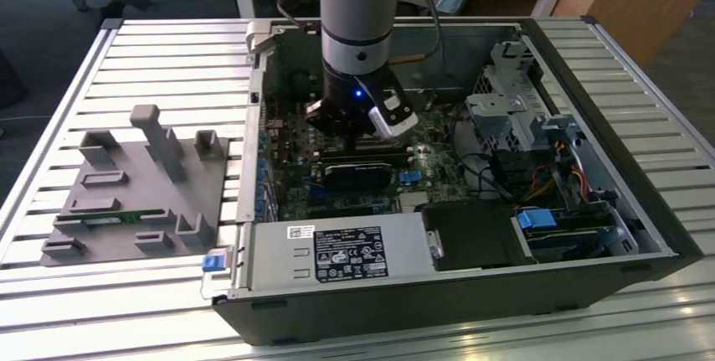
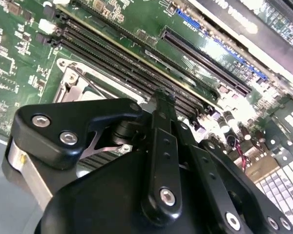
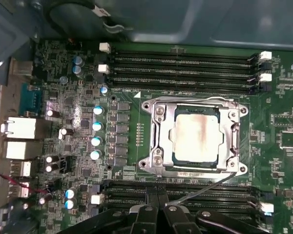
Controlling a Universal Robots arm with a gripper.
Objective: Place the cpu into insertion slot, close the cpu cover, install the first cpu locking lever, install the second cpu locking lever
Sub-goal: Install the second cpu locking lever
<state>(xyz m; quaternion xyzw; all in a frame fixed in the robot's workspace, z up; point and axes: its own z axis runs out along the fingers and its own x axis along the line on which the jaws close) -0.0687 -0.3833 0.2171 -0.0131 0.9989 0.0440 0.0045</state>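
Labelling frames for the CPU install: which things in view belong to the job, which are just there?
Job:
- dull silver-grey square cpu, seated in the socket
- thin silver metal cpu cover, down around the chip
- thin wire locking lever, sticking out past the socket
- black gripper, beside the socket

Just there:
- long black memory slots
- grey plastic fixture tray
- grey power supply box

The cpu (image 3: 195, 140), a flat square chip with a dull silver-grey top faintly tinged brown down the middle, is seen lying flat in the insertion slot (image 3: 175, 157) in the first wrist view. The cpu cover (image 3: 160, 134), a thin silver frame plate with a large square window, is laid down flat around the chip, its window leaving the chip's top exposed. A thin wire lever (image 3: 205, 187) is seen angled away from the socket's edge, unlatched.
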